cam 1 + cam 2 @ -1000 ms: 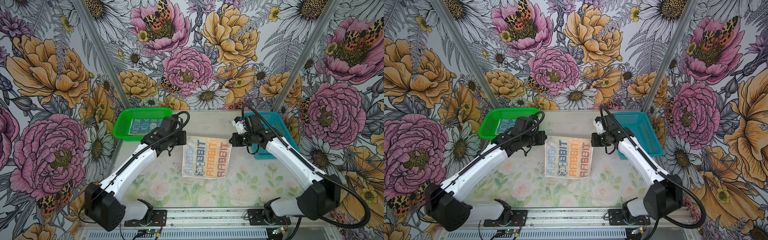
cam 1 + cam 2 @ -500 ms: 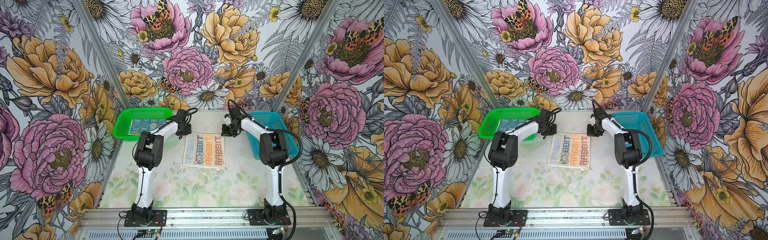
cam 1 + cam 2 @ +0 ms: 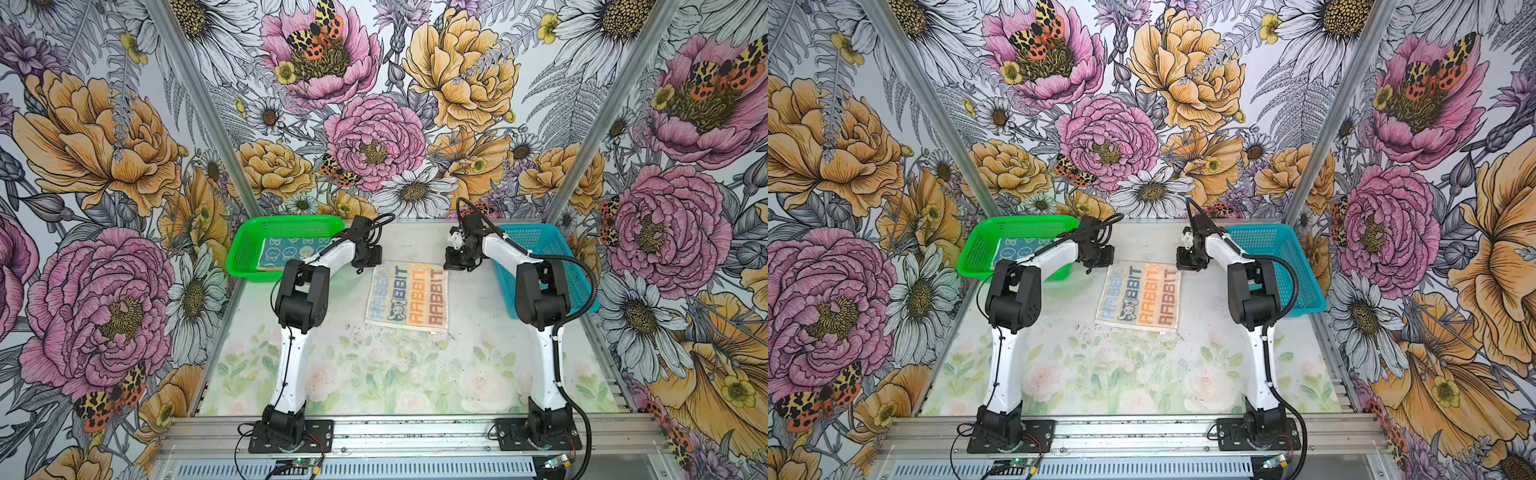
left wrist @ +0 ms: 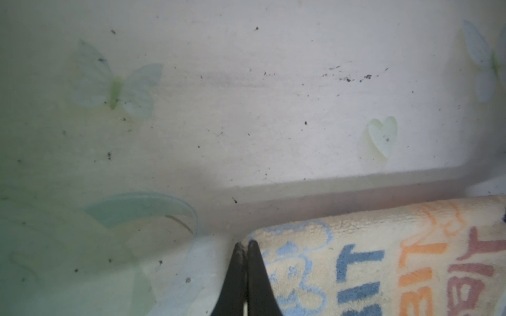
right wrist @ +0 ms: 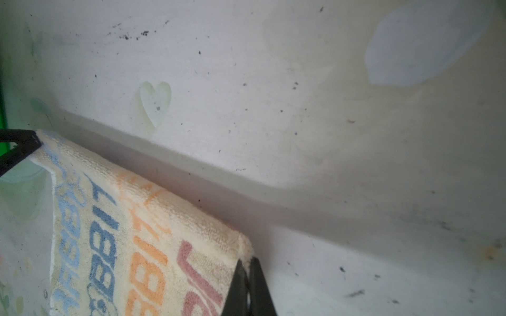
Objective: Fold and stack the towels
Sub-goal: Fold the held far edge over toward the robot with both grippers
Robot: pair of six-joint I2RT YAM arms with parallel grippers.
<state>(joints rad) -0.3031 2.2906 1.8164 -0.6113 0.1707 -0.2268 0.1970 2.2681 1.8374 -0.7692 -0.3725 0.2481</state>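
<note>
Flower-printed walls (image 3: 374, 124) close in a pale surface (image 3: 374, 374) with faded blossoms. Midway across it is the striped towel (image 3: 409, 297) (image 3: 1139, 297), its "RABBIT" lettering facing up and its near edge flat on the surface.

The left pincer (image 3: 360, 269) is at the towel's far left corner. In the left wrist view its tips (image 4: 245, 243) are pressed together right at the corner of the cloth (image 4: 383, 260), and the right wrist view shows that same pincer (image 5: 35, 139) pinching the corner. The right pincer (image 3: 451, 268) is at the towel's far right corner, its tips (image 5: 246, 261) clamped narrow on the cloth (image 5: 137, 246). The towel's far edge runs straight between the two grips and throws a band of shadow on the surface just beyond it.

Left of the striped towel and a little farther back is a green basket (image 3: 241, 257), with a teal towel (image 3: 291, 253) printed with white bunnies lying flat inside. A blue basket (image 3: 582, 299) is right of the striped towel.
</note>
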